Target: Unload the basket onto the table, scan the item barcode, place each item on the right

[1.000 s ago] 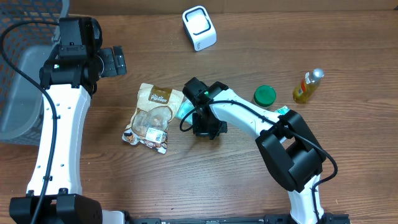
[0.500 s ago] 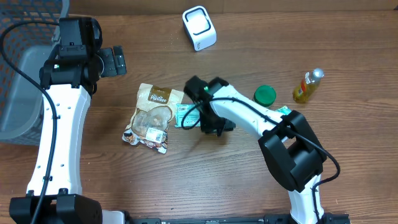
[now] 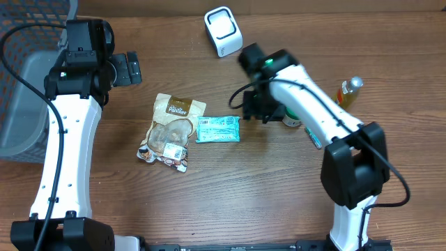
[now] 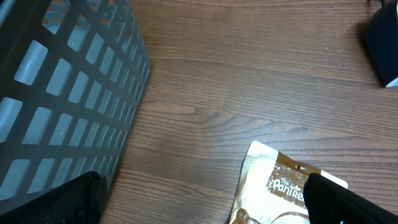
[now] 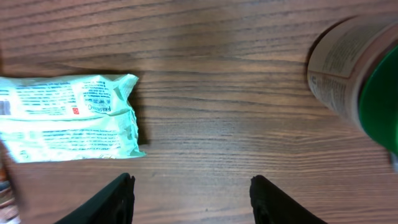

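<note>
The left gripper (image 4: 199, 205) is hanging over the wooden table (image 4: 249, 81), its two dark fingertips (image 4: 53, 200) showing at the bottom corners — spread wide, with nothing between them. A grey lattice basket (image 4: 68, 93) is filling the left side, its wall slanting down toward the lower left. A cream and brown snack pouch (image 4: 280, 186) is lying flat at the lower right, its brown band of white lettering partly running behind the right fingertip. A dark object (image 4: 384, 43) is poking in at the upper right corner — too cropped to identify.
</note>
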